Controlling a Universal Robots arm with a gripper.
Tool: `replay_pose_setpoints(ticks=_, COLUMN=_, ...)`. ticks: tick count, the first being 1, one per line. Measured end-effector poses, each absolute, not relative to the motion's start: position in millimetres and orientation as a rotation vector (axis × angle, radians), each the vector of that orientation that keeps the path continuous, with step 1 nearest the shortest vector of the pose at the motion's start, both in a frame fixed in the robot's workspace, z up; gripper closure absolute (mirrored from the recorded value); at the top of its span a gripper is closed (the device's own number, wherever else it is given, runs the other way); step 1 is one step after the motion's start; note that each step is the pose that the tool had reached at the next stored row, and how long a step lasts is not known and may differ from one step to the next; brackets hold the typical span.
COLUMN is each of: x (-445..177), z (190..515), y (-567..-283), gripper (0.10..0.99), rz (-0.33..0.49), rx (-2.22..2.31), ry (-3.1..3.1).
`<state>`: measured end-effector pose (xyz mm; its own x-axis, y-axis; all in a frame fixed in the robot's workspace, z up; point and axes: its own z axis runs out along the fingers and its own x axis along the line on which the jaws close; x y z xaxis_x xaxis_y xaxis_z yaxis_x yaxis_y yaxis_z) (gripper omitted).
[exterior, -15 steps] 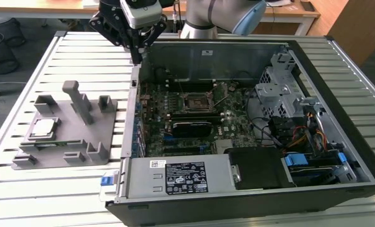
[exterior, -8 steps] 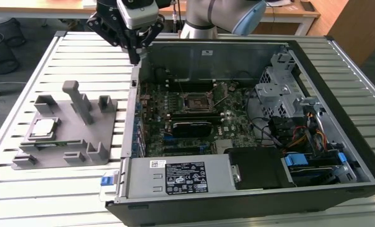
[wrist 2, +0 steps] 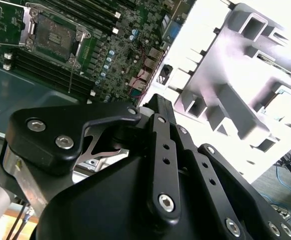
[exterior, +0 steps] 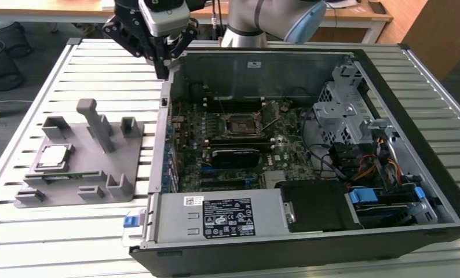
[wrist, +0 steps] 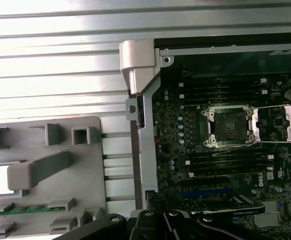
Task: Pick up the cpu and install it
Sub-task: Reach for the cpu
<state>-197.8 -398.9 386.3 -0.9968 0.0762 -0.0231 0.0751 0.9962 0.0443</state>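
Claw (exterior: 163, 72) hovering over the case (exterior: 292, 255) wall's far corner; black jointed links tapering to tips drawn together, gripping nothing. Cpu (exterior: 54, 156): square, equal-sided, silver-grey metal top facing up, lying flat in the matte grey plastic fixture (exterior: 68, 194) beside the case on the slatted metal worktop (exterior: 98, 75), edges sitting slightly skewed to the case wall. Fixture posts (exterior: 96, 124) and that wall standing between cpu and the open socket (exterior: 238, 124) inside the case.

Shiny metal-topped cpu (exterior: 54, 156), matt plastic fixture (exterior: 91, 169)
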Motion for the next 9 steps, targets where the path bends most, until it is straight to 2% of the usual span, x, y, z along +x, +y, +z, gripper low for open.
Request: replay_pose_setpoints(ticks=9, x=-203.1, z=385.5, y=-398.9, gripper=0.980, rz=0.068, rx=0.118, ry=3.114)
